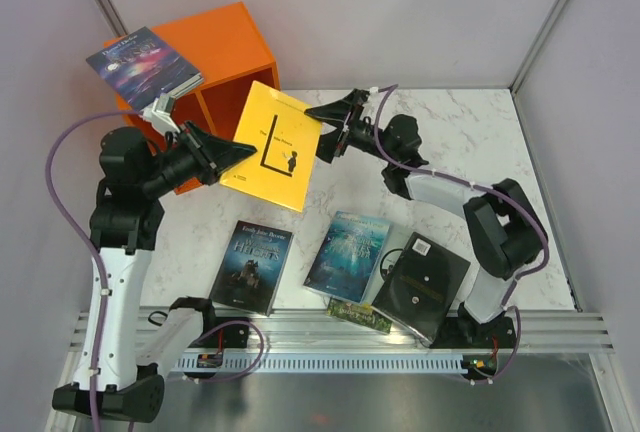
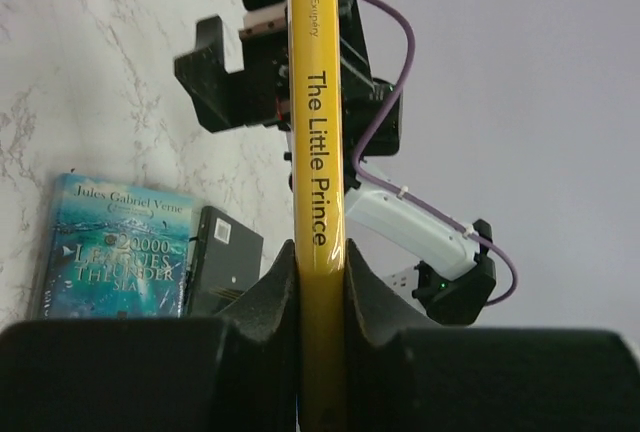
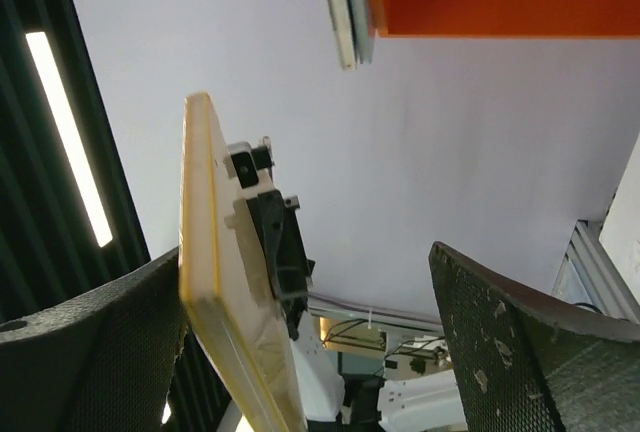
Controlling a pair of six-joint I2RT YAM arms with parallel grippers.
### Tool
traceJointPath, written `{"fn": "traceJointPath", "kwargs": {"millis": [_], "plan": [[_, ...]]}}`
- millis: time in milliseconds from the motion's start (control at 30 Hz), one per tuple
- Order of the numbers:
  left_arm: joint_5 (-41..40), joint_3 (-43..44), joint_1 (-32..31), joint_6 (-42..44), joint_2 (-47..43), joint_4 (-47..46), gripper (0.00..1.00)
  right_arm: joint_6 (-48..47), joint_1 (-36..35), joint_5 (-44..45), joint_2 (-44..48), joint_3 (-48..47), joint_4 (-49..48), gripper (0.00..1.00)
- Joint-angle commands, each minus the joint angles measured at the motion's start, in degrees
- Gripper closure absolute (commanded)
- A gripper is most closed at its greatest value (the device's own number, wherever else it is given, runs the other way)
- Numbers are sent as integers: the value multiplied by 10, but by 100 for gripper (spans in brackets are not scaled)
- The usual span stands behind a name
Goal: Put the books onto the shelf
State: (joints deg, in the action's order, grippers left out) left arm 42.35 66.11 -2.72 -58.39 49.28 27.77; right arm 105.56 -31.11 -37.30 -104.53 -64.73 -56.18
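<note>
A yellow book (image 1: 278, 147) hangs in the air in front of the orange shelf (image 1: 230, 42), between my two arms. My left gripper (image 1: 240, 152) is shut on its spine edge; in the left wrist view the spine (image 2: 318, 152) stands upright, pinched between the two pads of that gripper (image 2: 320, 282). At the book's other edge my right gripper (image 1: 325, 132) is open. In the right wrist view the book (image 3: 215, 282) leans by one finger of that gripper (image 3: 305, 262), with a wide gap to the other. A purple galaxy book (image 1: 145, 64) lies on top of the shelf.
On the marble table lie a dark blue book (image 1: 252, 264), a teal book (image 1: 348, 255), a black book (image 1: 422, 285) and a small green-gold one (image 1: 358, 314) by the front rail. Grey walls close in the left and right sides.
</note>
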Motion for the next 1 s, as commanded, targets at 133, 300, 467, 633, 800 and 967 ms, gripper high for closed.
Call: {"fn": "traceJointPath", "kwargs": {"millis": [133, 300, 467, 633, 800, 967], "plan": [[-109, 212, 1, 28, 56, -63, 98, -93, 20, -28, 121, 80, 105, 2], [-232, 316, 9, 31, 131, -80, 98, -87, 38, -37, 147, 125, 98, 2], [-350, 355, 25, -1, 178, -111, 98, -84, 40, -43, 151, 133, 96, 2], [-389, 366, 111, -48, 209, -126, 98, -84, 40, -45, 158, 137, 92, 2], [-360, 360, 187, -76, 235, -136, 98, -84, 40, -47, 154, 143, 85, 2], [-326, 316, 222, -105, 250, -155, 98, -79, 40, -50, 141, 140, 74, 2]]}}
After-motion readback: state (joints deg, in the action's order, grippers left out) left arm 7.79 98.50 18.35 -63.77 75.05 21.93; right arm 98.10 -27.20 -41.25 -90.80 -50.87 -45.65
